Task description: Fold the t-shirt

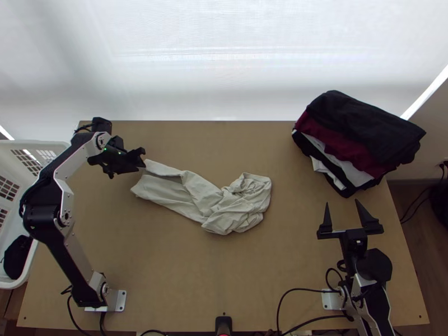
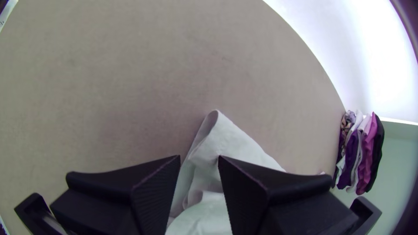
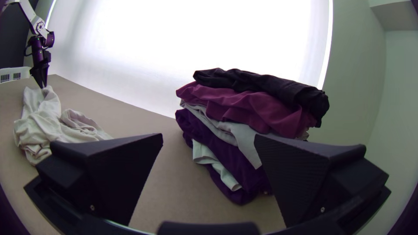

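So the t-shirt (image 1: 241, 204) is pretty much a bunched-up heap around the middle of the worktop (image 1: 224, 269), with a longer, flatter stretch running out toward the far left corner. There's a small raised fold in the end of that stretch, right by the left hand (image 1: 142, 158).

As for the hand itself, its two fingers are a bit apart, and in its own wrist view you can see shirt fabric through the gap, so no pinch there. The left arm (image 1: 63, 196) goes up from its base near the near left corner, bends out at the elbow over the left side, then angles back in toward the far left corner. From over on the right wrist view, the hand points steeply down at the cloth.

The right hand (image 1: 342, 201) is spread wide with nothing in it, over the right side of the worktop, fingers aimed at the far edge. Its arm (image 1: 381, 302) is tucked in close to its base.

Past that, a messy pile of folded clothes (image 1: 364, 134) sits at the far right corner, black on top, dark red under it. A white basket (image 1: 25, 274) is by the left edge with some black cloth (image 1: 18, 257) inside.
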Tool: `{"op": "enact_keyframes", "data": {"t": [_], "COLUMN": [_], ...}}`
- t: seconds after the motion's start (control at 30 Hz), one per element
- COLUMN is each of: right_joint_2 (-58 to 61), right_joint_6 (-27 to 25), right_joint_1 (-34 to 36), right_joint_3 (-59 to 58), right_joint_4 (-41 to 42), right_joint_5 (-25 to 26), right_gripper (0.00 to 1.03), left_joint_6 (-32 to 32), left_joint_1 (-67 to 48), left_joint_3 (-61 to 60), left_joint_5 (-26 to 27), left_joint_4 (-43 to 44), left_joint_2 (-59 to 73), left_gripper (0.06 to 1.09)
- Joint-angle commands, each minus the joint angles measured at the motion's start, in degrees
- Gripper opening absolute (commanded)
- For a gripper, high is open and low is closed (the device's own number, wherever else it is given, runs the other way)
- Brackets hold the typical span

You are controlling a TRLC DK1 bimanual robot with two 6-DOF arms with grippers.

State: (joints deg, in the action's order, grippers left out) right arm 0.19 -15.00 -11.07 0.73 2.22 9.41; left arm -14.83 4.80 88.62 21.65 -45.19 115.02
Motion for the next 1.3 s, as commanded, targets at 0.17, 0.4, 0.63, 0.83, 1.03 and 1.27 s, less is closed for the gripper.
{"op": "enact_keyframes", "data": {"t": [0.17,0.4,0.63,0.83,1.03,1.27], "right_joint_2": [-0.3,-0.3,-0.3,-0.3,-0.3,-0.3], "right_joint_6": [0.6,0.6,0.6,0.6,0.6,0.6], "right_joint_1": [0.3,0.3,0.3,0.3,0.3,0.3], "right_joint_3": [-0.6,-0.5,-0.5,-0.5,-0.5,-0.6], "right_joint_4": [-0.8,-0.8,-0.7,-0.8,-0.8,-0.7], "right_joint_5": [-0.1,-0.1,-0.2,-0.1,-0.2,-0.1], "right_gripper": [0.99,0.99,0.99,0.99,0.99,0.99], "left_joint_6": [-0.9,1.3,-0.2,-2.6,-4.1,-7.3], "left_joint_1": [-1.6,-1.4,-0.8,-1.1,-2.1,-2.9], "left_joint_3": [-1.3,0.9,1.1,1.1,1.0,0.4], "left_joint_5": [-2.6,-2.4,-2.3,-2.3,-3.3,-4.4], "left_joint_4": [4.1,3.8,4.8,5.3,3.8,2.2], "left_joint_2": [0.8,0.0,-6.4,-13.2,-16.8,-17.8], "left_gripper": [0.29,0.09,0.09,0.09,0.09,0.09]}}
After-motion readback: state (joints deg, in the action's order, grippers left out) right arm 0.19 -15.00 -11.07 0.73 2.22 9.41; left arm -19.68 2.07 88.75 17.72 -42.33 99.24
